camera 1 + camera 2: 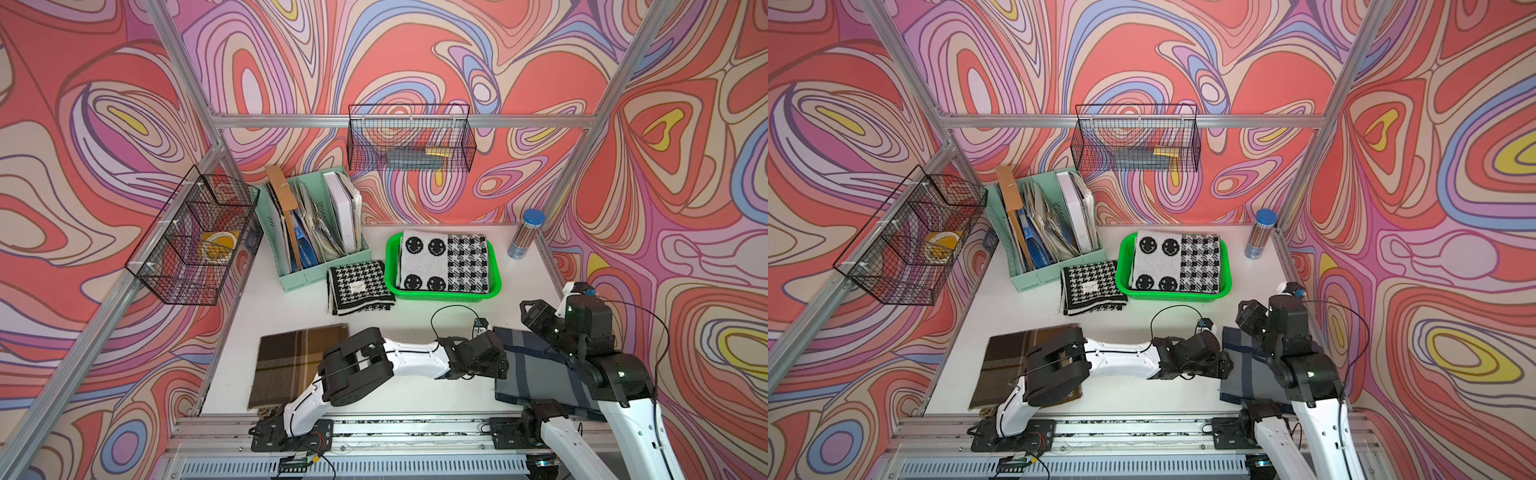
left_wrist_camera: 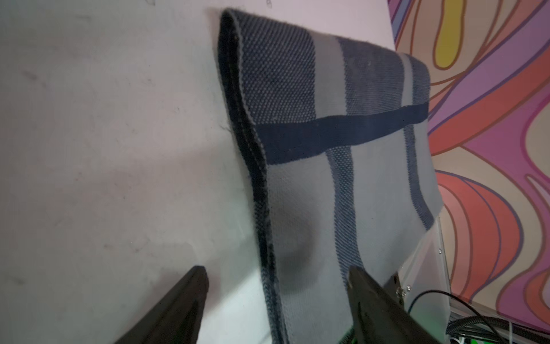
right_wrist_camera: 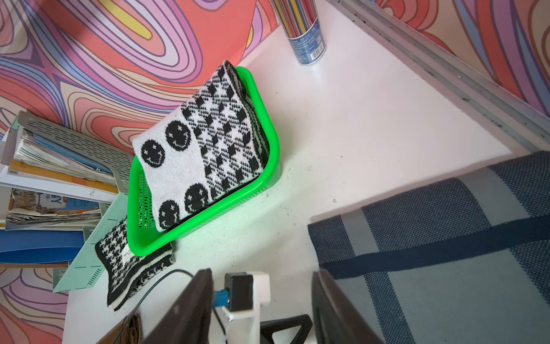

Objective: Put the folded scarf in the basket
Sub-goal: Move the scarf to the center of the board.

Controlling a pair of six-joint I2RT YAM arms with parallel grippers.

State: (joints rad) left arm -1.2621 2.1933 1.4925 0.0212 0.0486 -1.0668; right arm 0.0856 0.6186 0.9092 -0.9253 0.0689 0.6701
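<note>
Folded grey-blue scarf (image 1: 534, 372) lies flat on bench (image 1: 415, 395), near right corner, well short of green basket (image 1: 440, 296). Left hand (image 2: 276, 268) astride scarf's inner edge, jaws wide, nothing gripped. Right hand (image 3: 262, 272) hovers above, half-open, empty.

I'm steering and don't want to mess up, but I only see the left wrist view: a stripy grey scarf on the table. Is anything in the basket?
Observer: Yes. A folded smiley scarf lies in the basket and covers most of it.
Operator: Where's the basket from my scarf?
Observer: It is farther back than the grey scarf, a little to the left, and not touching it.
Operator: Is the other arm holding something?
Observer: No. The right gripper is open and holds nothing.
</note>
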